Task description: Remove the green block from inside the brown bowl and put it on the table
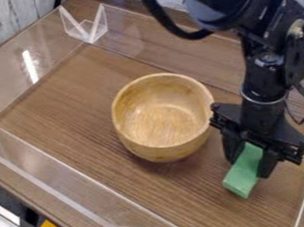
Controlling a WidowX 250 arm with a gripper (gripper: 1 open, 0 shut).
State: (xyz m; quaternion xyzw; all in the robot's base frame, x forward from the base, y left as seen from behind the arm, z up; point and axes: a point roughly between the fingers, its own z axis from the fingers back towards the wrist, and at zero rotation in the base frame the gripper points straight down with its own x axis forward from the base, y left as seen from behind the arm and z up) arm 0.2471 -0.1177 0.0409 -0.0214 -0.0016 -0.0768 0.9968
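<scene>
The brown bowl [162, 115] sits in the middle of the table [75, 112], and I see nothing inside it. To its right, my gripper [259, 156] points straight down with its black fingers closed on the upper end of the green block [247, 174]. The block hangs tilted, its lower end at or just above the tabletop; whether it touches I cannot tell. The block is well outside the bowl's rim.
Clear acrylic walls [68, 193] run along the table's edges, with one close to the right of the block. A clear triangular stand [83, 24] sits at the back left. The black arm [261, 36] rises above the gripper.
</scene>
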